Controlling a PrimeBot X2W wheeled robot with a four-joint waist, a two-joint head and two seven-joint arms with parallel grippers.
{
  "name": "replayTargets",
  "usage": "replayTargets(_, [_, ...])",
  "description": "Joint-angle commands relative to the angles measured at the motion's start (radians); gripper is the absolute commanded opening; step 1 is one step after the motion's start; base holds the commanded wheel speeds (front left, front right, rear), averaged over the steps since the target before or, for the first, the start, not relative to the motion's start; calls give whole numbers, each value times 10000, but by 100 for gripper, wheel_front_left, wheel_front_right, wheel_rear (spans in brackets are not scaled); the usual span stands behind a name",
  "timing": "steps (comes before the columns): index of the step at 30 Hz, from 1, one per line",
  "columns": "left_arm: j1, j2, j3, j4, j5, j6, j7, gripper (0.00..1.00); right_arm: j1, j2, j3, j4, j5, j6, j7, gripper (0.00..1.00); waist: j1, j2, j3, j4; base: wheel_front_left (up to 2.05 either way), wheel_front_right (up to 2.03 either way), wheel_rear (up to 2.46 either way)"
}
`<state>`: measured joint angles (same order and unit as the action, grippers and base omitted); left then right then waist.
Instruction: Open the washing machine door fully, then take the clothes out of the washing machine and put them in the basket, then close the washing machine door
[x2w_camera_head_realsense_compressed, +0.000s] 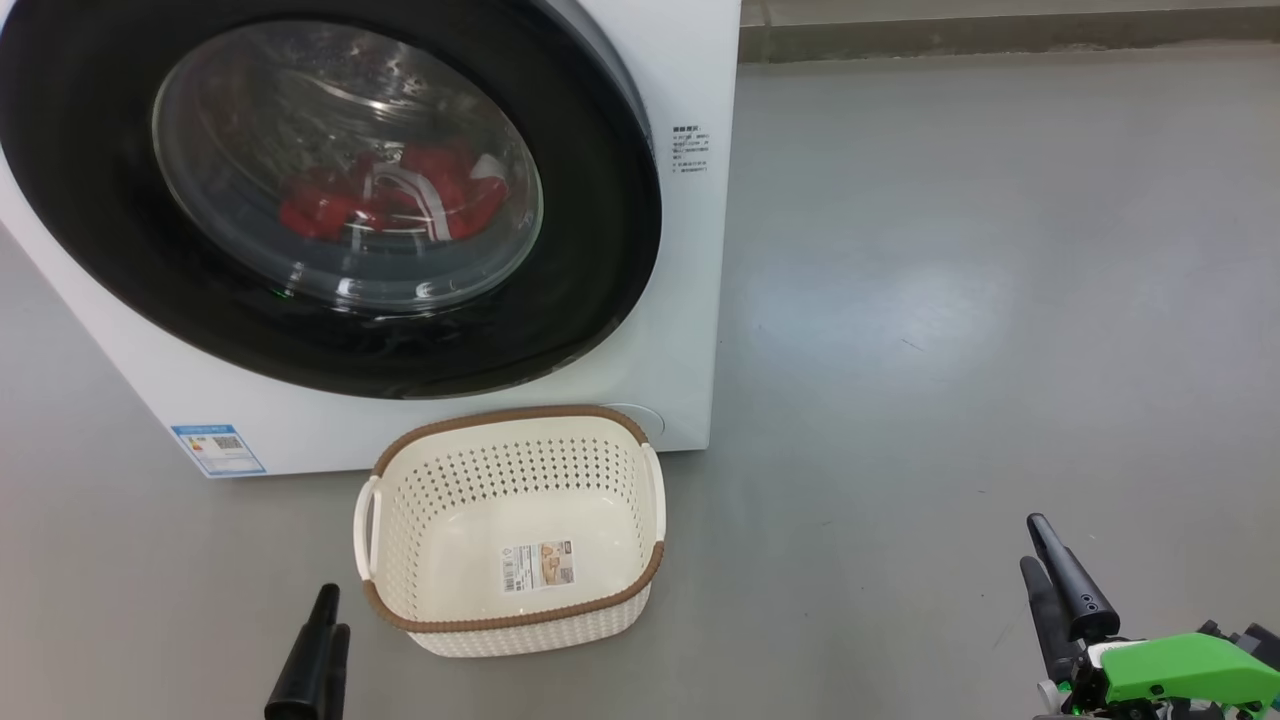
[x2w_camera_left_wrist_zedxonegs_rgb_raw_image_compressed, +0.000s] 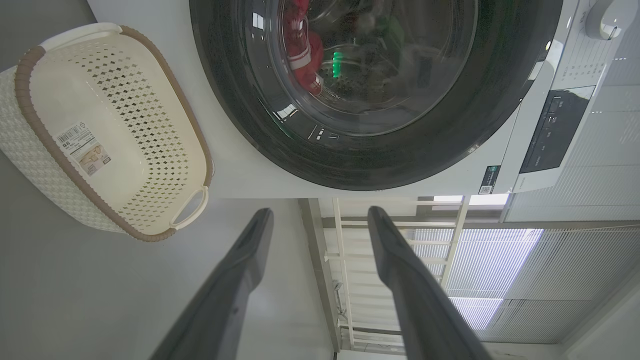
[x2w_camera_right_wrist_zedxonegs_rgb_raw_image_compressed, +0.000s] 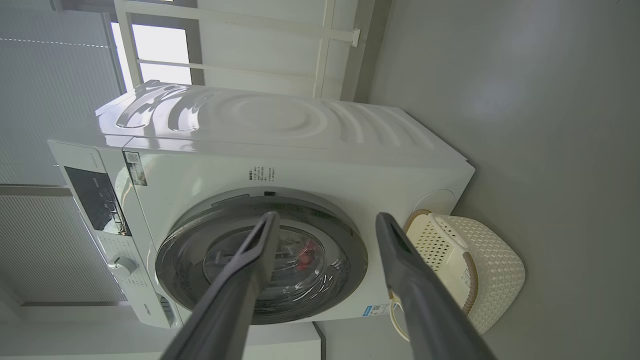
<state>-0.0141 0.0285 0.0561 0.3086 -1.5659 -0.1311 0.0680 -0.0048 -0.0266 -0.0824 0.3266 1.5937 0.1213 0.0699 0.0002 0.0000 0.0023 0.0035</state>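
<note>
The washing machine door (x2w_camera_head_realsense_compressed: 345, 170) is shut on the clothes (x2w_camera_head_realsense_compressed: 390, 195), the basket (x2w_camera_head_realsense_compressed: 510, 622) sits just before the washing machine (x2w_camera_head_realsense_compressed: 690, 300), and left gripper (x2w_camera_left_wrist_zedxonegs_rgb_raw_image_compressed: 320, 212) and right gripper (x2w_camera_right_wrist_zedxonegs_rgb_raw_image_compressed: 326, 216) gape empty, so opening comes first, which I reckon means hooking the door's edge.

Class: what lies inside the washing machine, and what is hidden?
Through the closed washing machine door, red clothes with white trim lie in the drum. The door's black rim covers the rest.
</note>
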Motion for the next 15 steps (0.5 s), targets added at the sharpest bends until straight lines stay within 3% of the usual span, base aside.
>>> replayTargets(1, [-114,149,8,-341,226,0,-85,100,-207,-189,76,-295,-245,22,-91,100,-2,0,3,3,0,0,0])
replayTargets(15, [-54,137,50,-656,2132,1,-466,100,-183,-386,377,-375,-1563,30,-481,100,-2,0,52,33,0,0,0])
